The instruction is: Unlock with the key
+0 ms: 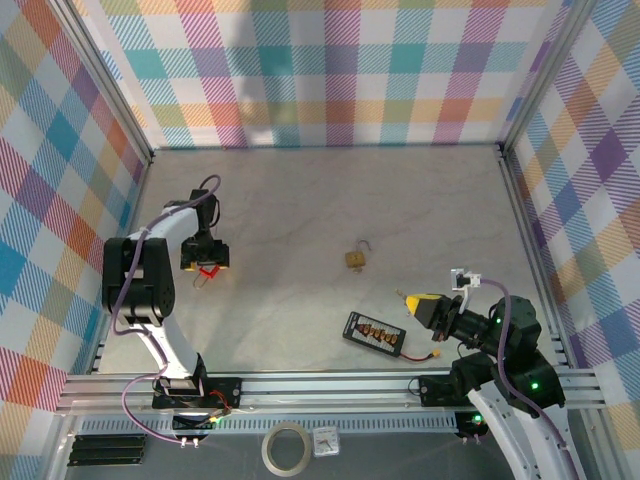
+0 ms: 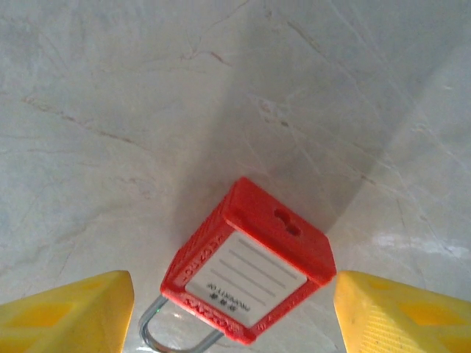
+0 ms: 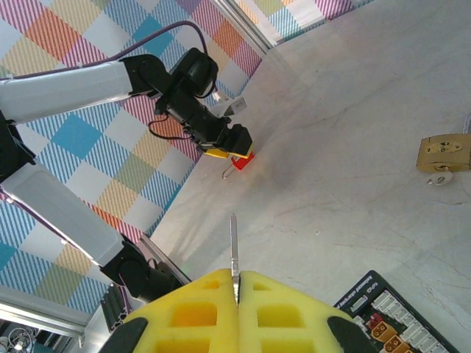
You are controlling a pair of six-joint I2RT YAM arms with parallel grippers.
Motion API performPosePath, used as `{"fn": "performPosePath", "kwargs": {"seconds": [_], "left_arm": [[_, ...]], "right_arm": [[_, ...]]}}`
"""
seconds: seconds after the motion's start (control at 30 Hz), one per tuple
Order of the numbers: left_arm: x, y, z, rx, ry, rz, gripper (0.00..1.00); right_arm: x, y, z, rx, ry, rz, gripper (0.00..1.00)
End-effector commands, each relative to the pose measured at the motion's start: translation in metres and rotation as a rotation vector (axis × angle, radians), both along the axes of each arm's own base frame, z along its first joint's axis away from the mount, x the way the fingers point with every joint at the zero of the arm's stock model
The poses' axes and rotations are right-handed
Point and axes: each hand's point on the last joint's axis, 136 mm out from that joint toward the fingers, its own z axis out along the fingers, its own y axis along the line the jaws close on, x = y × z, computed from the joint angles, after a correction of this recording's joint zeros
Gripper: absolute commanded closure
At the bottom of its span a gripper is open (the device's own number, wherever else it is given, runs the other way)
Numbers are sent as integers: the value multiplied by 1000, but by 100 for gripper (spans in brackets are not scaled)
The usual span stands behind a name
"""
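Observation:
The red padlock (image 2: 250, 276) lies on the marble tabletop with its white label up and its steel shackle toward the camera. My left gripper (image 2: 234, 288) hangs over it, open, a yellow finger (image 2: 70, 309) on each side of the body. In the top view this is at the table's left (image 1: 207, 270). My right gripper (image 3: 237, 283) is shut on the key (image 3: 234, 246), whose thin silvery blade sticks out past the fingertips. It sits at the near right (image 1: 418, 300), well apart from the red padlock (image 3: 243, 159).
A brass padlock (image 1: 355, 258) with its shackle open lies mid-table. A black charger board (image 1: 375, 333) with a cable lies near the front edge, left of the right arm. A tape roll (image 1: 285, 448) rests below the front rail. Plaid walls enclose the table.

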Motion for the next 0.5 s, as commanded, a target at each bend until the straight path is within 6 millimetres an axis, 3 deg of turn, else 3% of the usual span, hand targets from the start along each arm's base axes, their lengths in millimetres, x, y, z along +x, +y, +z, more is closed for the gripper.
{"fn": "performPosePath", "kwargs": {"seconds": [0.0,0.27,0.47], "left_arm": [[6,2,-4,4,8,-20,28],[9,-13,-15,-87,17,-27,32],[10,-27,-7,-165,-12,-25,42]], "right_arm": [[-1,0,-3,-3,-3,1,100],[1,0,-2,6,1,-3,100],[2,-1,-5,-1,9,-11,100]]}}
